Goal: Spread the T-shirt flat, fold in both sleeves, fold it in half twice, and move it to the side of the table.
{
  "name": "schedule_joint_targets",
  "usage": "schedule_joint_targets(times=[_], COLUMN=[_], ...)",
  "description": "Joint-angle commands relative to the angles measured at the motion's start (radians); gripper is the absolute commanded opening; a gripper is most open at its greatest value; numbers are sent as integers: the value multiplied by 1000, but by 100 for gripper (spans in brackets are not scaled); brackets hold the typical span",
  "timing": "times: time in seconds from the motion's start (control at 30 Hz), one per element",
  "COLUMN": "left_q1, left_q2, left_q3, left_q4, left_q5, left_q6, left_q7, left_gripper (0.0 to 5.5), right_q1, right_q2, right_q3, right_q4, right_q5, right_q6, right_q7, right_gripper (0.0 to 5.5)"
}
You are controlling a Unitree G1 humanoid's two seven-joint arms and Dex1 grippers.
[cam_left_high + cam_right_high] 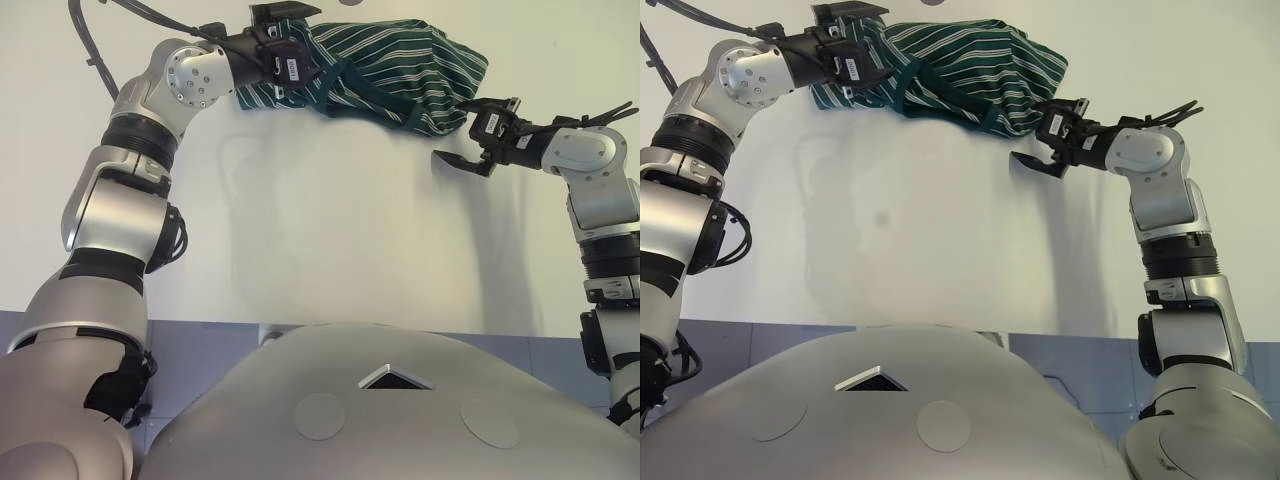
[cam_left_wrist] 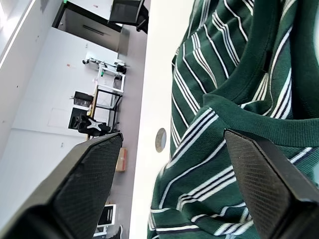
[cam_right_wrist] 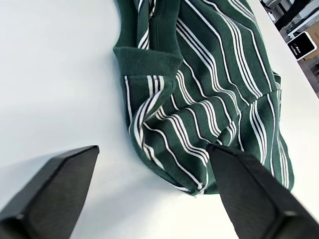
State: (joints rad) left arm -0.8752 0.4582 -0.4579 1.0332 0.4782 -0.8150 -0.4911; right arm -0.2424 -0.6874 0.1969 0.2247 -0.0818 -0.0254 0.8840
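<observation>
A dark green T-shirt (image 1: 395, 62) with white stripes lies crumpled in a heap at the far side of the white table (image 1: 320, 240). My left gripper (image 1: 318, 62) is at the heap's left end, open, with a striped fold of the T-shirt (image 2: 249, 112) lying between its spread fingers (image 2: 87, 184). My right gripper (image 1: 457, 132) is at the heap's right end, low over the table and open. In the right wrist view a folded striped edge of the T-shirt (image 3: 164, 104) lies just ahead of its two fingers (image 3: 251, 191).
Bare white tabletop stretches from the T-shirt to the table's near edge (image 1: 330, 328). A small round hole (image 2: 160, 140) sits in the table beside the shirt, close to the far edge. Beyond that edge is a room with desks.
</observation>
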Motion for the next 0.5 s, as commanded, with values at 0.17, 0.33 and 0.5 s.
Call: schedule_joint_targets(times=[0.17, 0.33, 0.5], left_q1=[-100, -130, -155], left_q2=[52, 30, 6], left_q3=[-84, -73, -60], left_q4=[94, 125, 140], left_q5=[140, 141, 122], left_q6=[0, -2, -4], left_q7=[6, 47, 47], left_gripper=[376, 376, 376], right_q1=[-1, -1, -1], right_q2=[0, 1, -1], right_q3=[37, 46, 56], right_q4=[45, 50, 58], right_q5=[-37, -36, -35], right_q6=[-2, -4, -6], right_q7=[-8, -14, -16], right_gripper=[315, 216, 124])
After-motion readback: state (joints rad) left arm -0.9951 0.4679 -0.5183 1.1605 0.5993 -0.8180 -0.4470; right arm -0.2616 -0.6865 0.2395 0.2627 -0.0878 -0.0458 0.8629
